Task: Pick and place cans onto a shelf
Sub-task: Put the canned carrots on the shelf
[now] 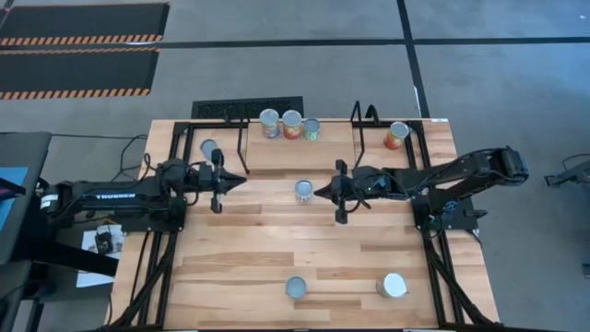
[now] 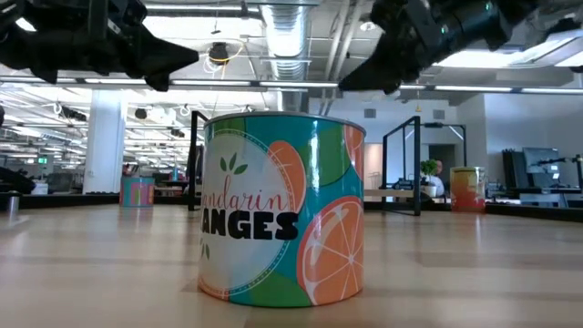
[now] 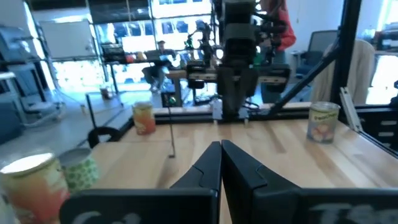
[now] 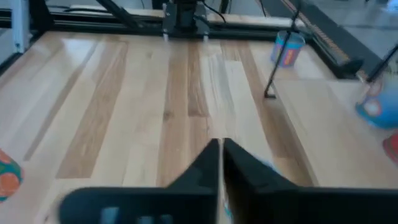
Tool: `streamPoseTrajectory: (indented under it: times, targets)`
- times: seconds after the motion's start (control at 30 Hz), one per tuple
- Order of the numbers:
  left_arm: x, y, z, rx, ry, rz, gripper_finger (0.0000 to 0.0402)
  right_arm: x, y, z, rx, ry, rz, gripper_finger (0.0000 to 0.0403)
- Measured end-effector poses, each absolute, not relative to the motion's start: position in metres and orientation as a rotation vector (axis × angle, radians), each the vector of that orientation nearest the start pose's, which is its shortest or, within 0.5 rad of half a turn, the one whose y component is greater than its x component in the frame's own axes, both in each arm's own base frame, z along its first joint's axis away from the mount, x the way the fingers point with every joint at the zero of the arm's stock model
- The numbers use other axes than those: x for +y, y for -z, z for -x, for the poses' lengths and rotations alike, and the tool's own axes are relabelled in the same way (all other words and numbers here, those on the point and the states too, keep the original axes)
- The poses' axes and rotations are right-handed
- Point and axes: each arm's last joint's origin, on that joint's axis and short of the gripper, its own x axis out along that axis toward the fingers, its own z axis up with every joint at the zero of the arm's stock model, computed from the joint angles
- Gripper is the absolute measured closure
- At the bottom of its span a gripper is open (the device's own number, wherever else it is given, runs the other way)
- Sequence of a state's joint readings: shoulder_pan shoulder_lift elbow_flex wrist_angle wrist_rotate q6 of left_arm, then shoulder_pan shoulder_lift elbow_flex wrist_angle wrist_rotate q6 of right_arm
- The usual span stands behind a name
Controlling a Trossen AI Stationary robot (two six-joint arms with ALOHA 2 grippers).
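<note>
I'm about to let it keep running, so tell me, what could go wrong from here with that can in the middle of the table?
1. The right gripper is shut, with its tip well above the height of the middle can. Moving down onto it without opening would likely shove or tip the can.
2. The left gripper, also shut, points at the same can from the other side. If both arms advance, they could collide.
3. Three cans crowd one end of the shelf. A careless placement there might knock them.

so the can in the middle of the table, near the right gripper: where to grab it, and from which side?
Grip the can across its round side wall, coming from above. It stands upright, apart from other things, with its flat top facing up. The right gripper sits shut, higher than the can, so it would probably need to open and come down around the can. The left gripper is farther off.
</note>
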State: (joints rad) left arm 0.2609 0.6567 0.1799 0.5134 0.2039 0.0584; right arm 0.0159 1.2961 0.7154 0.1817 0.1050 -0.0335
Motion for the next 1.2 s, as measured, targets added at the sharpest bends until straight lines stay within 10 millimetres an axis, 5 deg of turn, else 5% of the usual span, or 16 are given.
streamPoseTrajectory:
  times: [0.37, 0.67, 1.2]
  targets:
    - [0.039, -0.203, -0.138, -0.045, -0.113, -0.104, 0.0401, 0.003, -0.251, -0.293, 0.473, 0.077, 0.055, 0.0399]
    - [0.04, -0.204, -0.137, -0.05, -0.123, -0.095, 0.0401, 0.0, -0.245, -0.347, 0.823, 0.022, 0.083, 0.0398]
    - [0.04, -0.203, -0.138, -0.042, -0.121, -0.071, 0.0401, -0.017, -0.211, -0.397, 1.185, -0.005, 0.165, 0.0293]
